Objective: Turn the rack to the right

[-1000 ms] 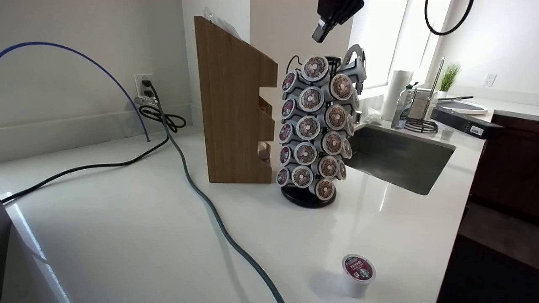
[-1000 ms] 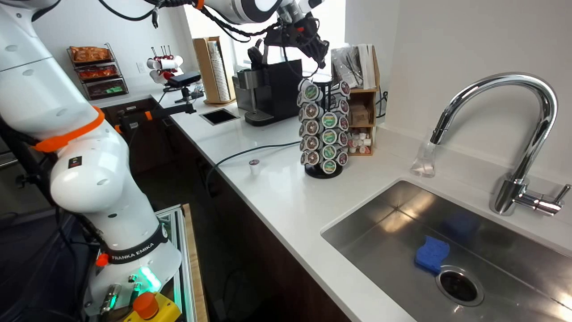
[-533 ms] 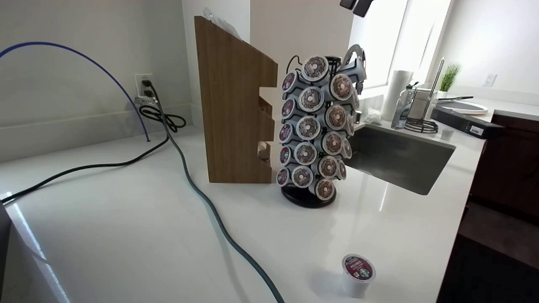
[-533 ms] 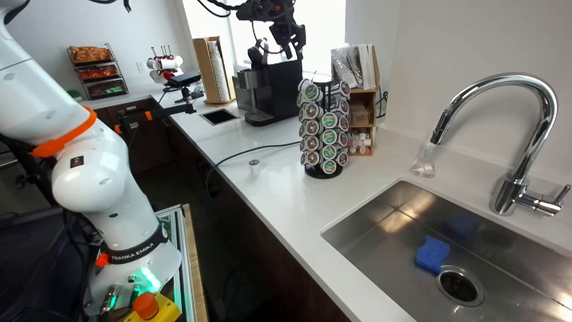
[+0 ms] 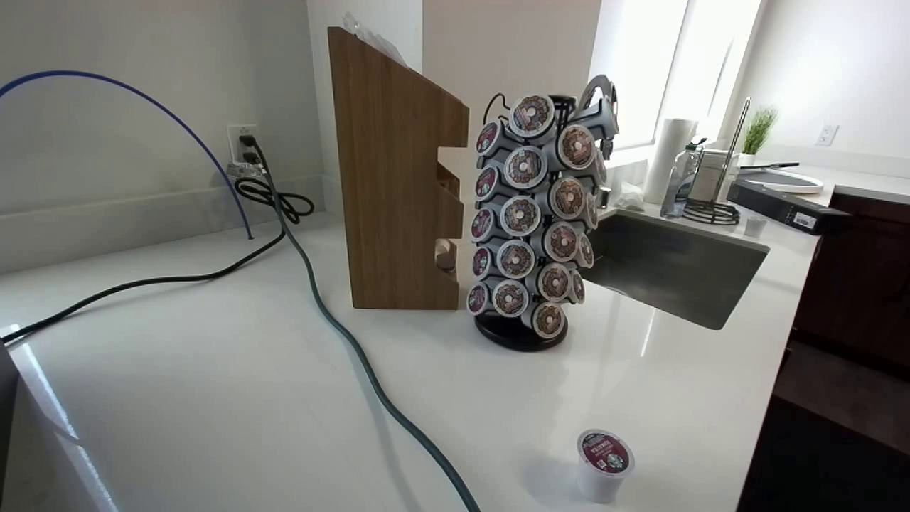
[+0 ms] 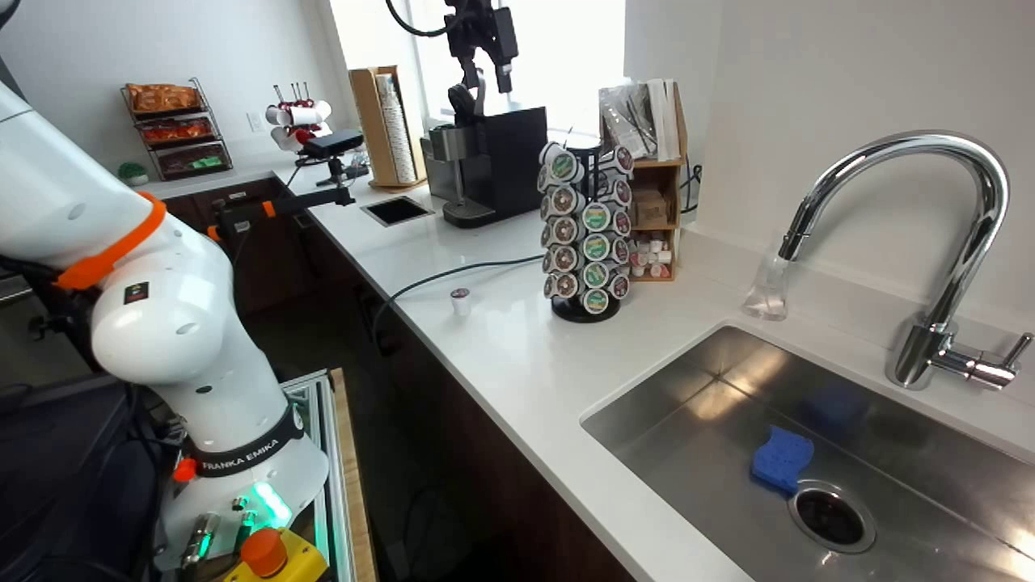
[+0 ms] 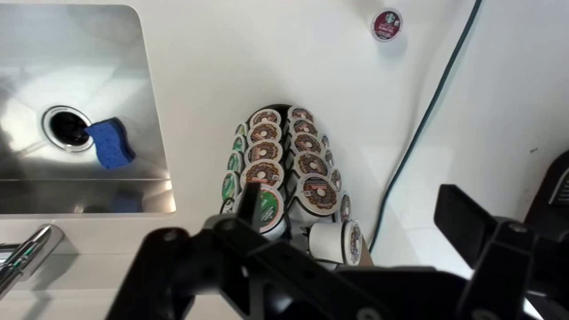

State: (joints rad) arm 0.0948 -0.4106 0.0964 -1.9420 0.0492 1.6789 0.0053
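The rack (image 5: 521,215) is a tall black wire carousel full of coffee pods, upright on its round dark base on the white counter. It shows in both exterior views, with green and brown lids facing out in an exterior view (image 6: 596,246). My gripper (image 6: 487,78) hangs in the air above the coffee machine, higher than the rack's top and apart from it. In the wrist view the gripper (image 7: 351,204) is open, its fingers wide apart and holding nothing. One finger overlaps a green-lidded pod of the rack (image 7: 311,163) from the camera's angle; the lower part of the rack's top is hidden.
A slanted wooden block (image 5: 398,171) stands close beside the rack. A loose pod (image 5: 604,462) sits on the counter near a long cable (image 5: 370,370). The sink (image 7: 146,111) holds a blue sponge (image 7: 111,144). A black coffee machine (image 6: 517,162) stands behind the rack.
My gripper has gone from shut to open. It has risen and drawn away from above the rack, passing out of sight in an exterior view. The rack looks the same.
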